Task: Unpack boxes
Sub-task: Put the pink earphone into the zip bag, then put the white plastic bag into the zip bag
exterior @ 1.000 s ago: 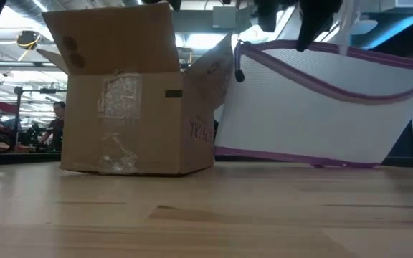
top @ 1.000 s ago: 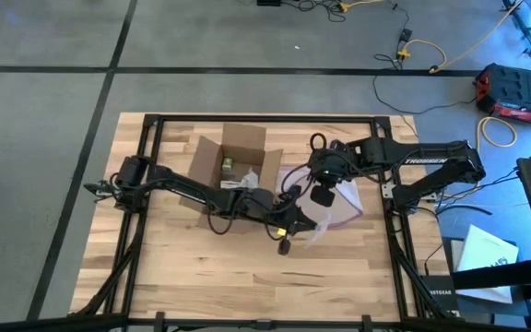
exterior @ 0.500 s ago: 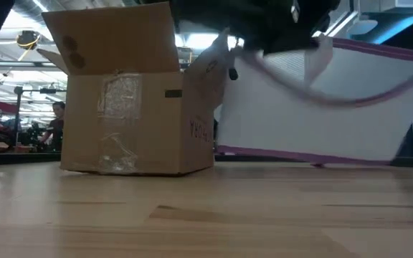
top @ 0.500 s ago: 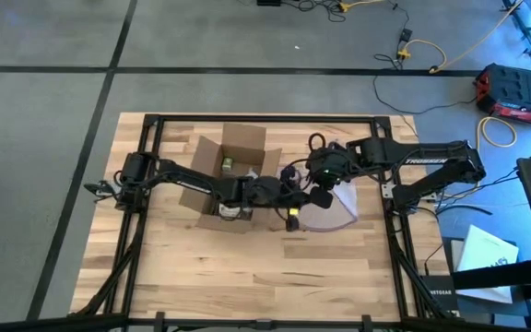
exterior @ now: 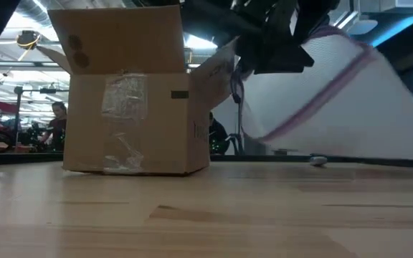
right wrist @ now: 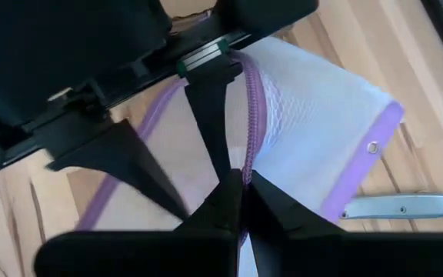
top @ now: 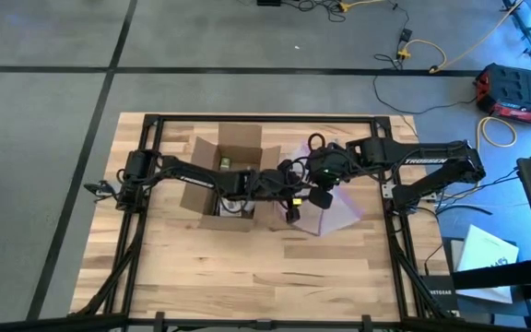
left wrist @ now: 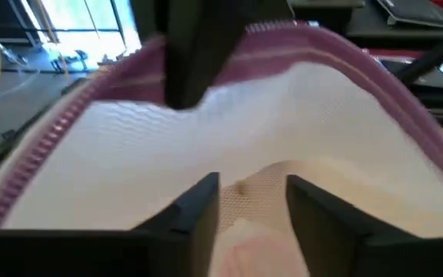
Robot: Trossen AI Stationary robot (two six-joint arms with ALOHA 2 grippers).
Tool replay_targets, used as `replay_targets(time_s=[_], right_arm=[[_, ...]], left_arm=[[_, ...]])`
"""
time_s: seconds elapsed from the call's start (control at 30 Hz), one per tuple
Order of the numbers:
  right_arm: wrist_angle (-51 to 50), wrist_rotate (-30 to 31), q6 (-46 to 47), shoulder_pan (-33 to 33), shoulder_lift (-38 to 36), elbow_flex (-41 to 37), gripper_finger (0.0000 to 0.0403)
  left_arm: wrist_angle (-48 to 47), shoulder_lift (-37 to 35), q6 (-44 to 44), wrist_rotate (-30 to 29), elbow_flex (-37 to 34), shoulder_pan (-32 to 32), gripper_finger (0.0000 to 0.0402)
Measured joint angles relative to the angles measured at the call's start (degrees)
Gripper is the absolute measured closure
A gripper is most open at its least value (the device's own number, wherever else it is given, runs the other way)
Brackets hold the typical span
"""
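Presently one cardboard box (top: 227, 175) stands on the wooden table (top: 247, 277), flaps open upward; it serves below as the landmark. In the low view the box (exterior: 131, 107) shows a pale label patch on its near face. Small items lie inside the box (too small to identify).

Count of other things: one mesh bag (top: 335, 207) with a purple zip edge, just to the right of the box; one grey knife-like tool (right wrist: 402, 206), lying flat on the table just beside the bag's edge; two arms.

Right gripper (right wrist: 243, 201): positioned just right of the box, above the bag. Its fingers are pressed together on the purple zip edge of the bag (right wrist: 314, 131), so the bag hangs from that edge. In the low view the bag (exterior: 335, 100) is tilted, with its raised corner nearest the box and its lower edge close to the table.

Left gripper (left wrist: 252, 208): reaching across the front of the box to the bag's near side, directly beside the right gripper. Its fingers stand apart with a narrow gap, pointed into the bag's mouth, and nothing is clamped between them. The bag (left wrist: 283, 108) fills that wrist view, its zip rim arching over the fingers.
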Motion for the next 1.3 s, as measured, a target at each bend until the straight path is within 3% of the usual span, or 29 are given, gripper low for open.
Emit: replay_targets(time_s=[0.23,0.43,0.63,0.77,0.83,0.97,1.07,1.13,1.3], right_arm=[[-0.18,-0.47,-0.01,0.0,0.02,0.04,0.0403],[-2.91,-0.34,-2.1,0.0,0.0,0.13,0.0403],[-4.49,1.17,-3.9,-0.01,-0.02,0.13,0.0403],[-4.49,1.58,-4.56,-0.04,-0.02,0.13,0.0403],[-4.48,1.6,-4.79,-0.04,0.0,0.11,0.0403],[-4.51,1.6,-5.55,-0.04,0.0,0.11,0.0403],[-4.47,1.58,-5.58,-0.04,0.0,0.11,0.0403],[-4.31,1.58,-5.72,-0.04,0.0,0.11,0.0403],[-4.36,1.56,-5.82,-0.04,0.0,0.11,0.0403]], left_arm=[[-0.78,-0.35,-0.08,0.36,-0.06,-0.23,0.0158],[3.28,-5.53,7.78,7.31,-0.1,-3.56,0.0135],[-9.09,-13.95,11.19,7.81,-0.07,-6.62,0.0133],[-24.42,-20.16,11.4,6.68,0.02,-7.29,0.0132],[-32.44,-22.68,8.52,2.59,0.04,-7.19,0.0132],[-48.74,-27.48,-5.83,-7.25,0.0,-3.36,0.0132],[-56.82,-29.78,-12.84,-10.29,0.04,0.62,0.0132],[-58.47,-29.91,-15.05,-9.14,-0.68,3.05,0.0132],[-53.32,-29.62,-20.75,4.75,-8.99,10.27,0.0132]])
